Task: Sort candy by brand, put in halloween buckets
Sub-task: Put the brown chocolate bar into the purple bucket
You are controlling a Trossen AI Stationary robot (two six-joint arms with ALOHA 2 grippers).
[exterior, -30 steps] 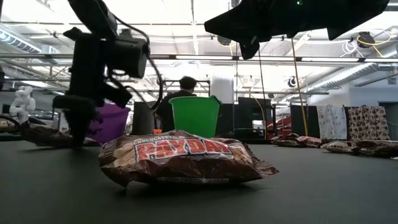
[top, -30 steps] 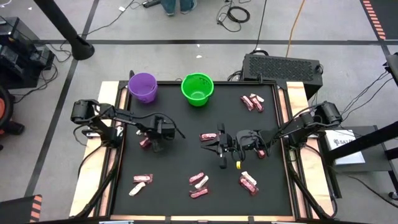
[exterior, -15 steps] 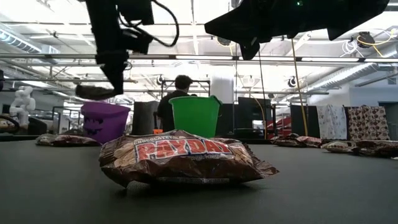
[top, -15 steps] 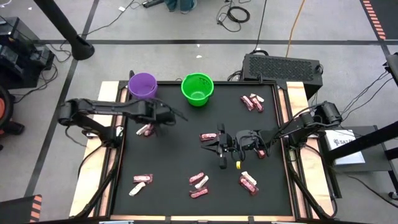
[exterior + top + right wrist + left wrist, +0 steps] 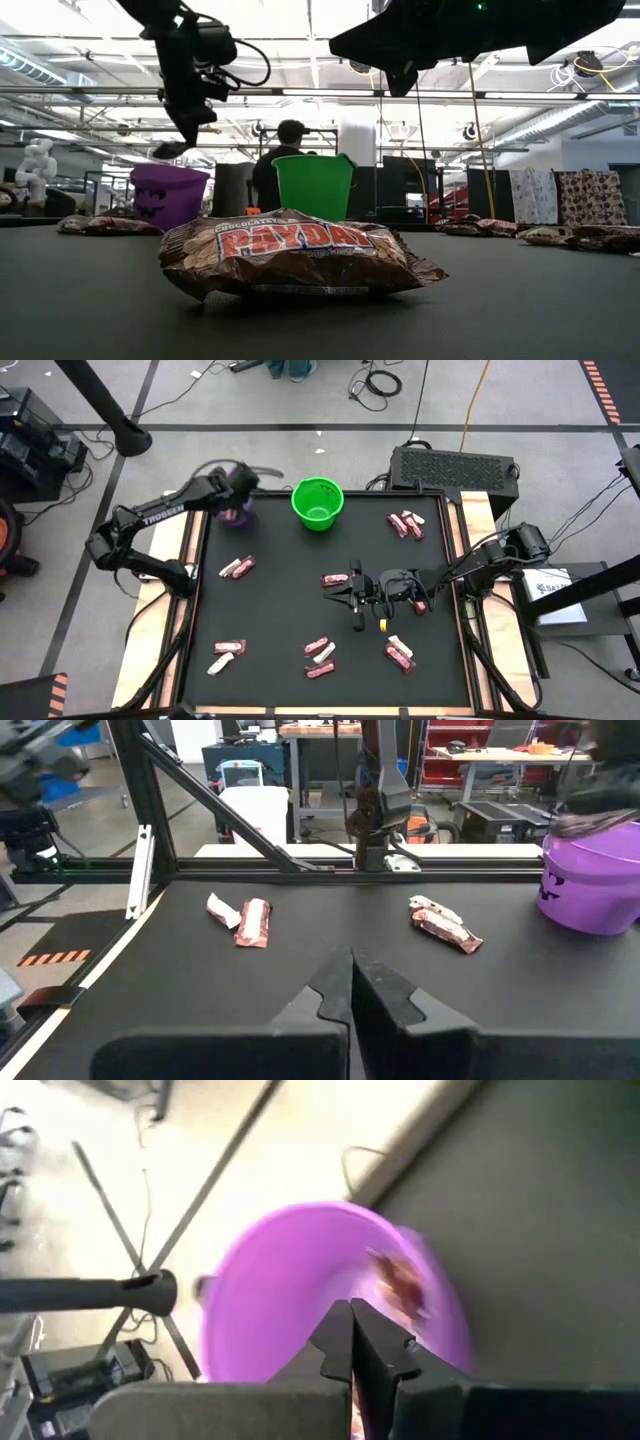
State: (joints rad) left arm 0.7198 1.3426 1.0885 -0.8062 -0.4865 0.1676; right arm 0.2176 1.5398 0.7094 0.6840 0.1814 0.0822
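Hidden: I'm seeing the purple bucket (image 5: 236, 512) mostly covered by my left gripper (image 5: 240, 488).
Left fingers: closed tip to tip, gripping a blurred candy (image 5: 400, 1285).
Right gripper (image 5: 352, 592): fingers pressed together, empty, hovering mid-table.
Green bucket (image 5: 317, 502): standing beside the purple.
Surface: black mat (image 5: 280, 620), candy scattered.

Left arm reaching far out, right arm lying low at mid-surface.

The left arm is stretching out toward the far left corner, elbow bent near the left edge, its end effector (image 5: 238, 500) hanging well above the surface and pointing downward, fingers (image 5: 345, 1342) pressing together. The right arm is coming in from the right edge and lying low and level, its end effector (image 5: 352, 593) sitting near the middle, fingers (image 5: 345, 988) closing tip to tip.
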